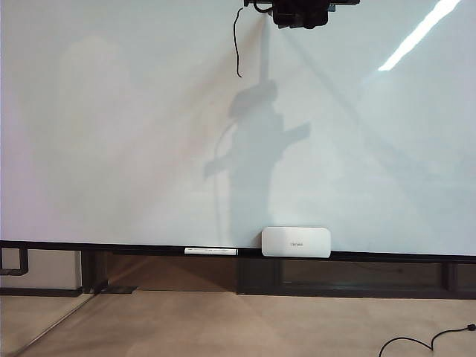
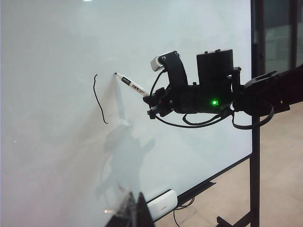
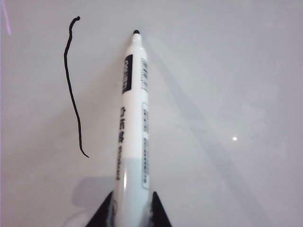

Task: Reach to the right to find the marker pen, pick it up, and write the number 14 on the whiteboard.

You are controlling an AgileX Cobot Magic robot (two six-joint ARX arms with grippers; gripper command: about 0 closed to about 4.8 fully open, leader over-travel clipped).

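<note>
- Exterior view: shows right gripper point(image 1: 301, 18) at top of whiteboard point(image 1: 111, 134), beside finished "1" stroke point(image 1: 237, 41); calls for starting the "4" clear of it.
- Left wrist view: shows marker pen point(image 2: 132, 85) clamped by right gripper, tip on board; left gripper point(image 2: 135, 213) barely visible, state unclear.
- Right wrist view: confirms jaws closed on pen; needs steady pressure.

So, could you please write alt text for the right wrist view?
The right hand is shut on the marker pen, whose black tip meets the whiteboard beside a wavy black stroke, the "1" of the number 14; no "4" is drawn yet.
</note>
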